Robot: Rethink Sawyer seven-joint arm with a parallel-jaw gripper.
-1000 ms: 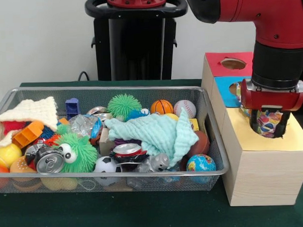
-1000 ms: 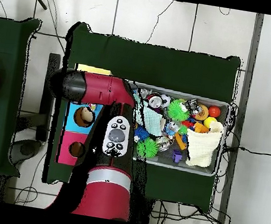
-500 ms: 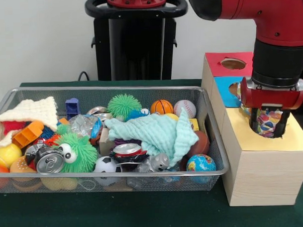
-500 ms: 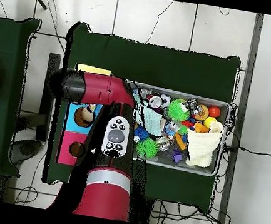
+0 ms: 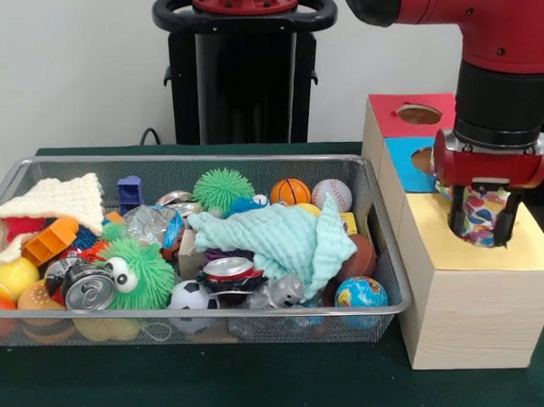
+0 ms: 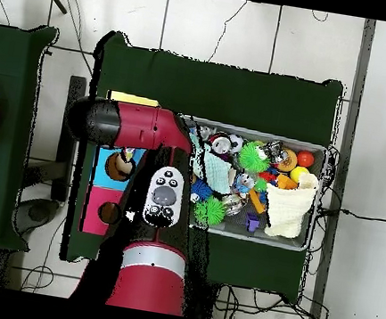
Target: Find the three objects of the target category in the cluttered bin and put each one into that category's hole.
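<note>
The wire mesh bin (image 5: 381, 244) sat full of toys beside the wooden sorting box (image 5: 477, 303); over the box's yellow section (image 5: 434, 238) the gripper (image 5: 484, 234) was open around a multicoloured patterned cloth (image 5: 482, 216)

Yellow section's hole (image 5: 480, 243) around the multicoloured cloth (image 5: 480, 216)

Bright, even indoor light; soft shadows, mild blur, no strong glare.
</note>
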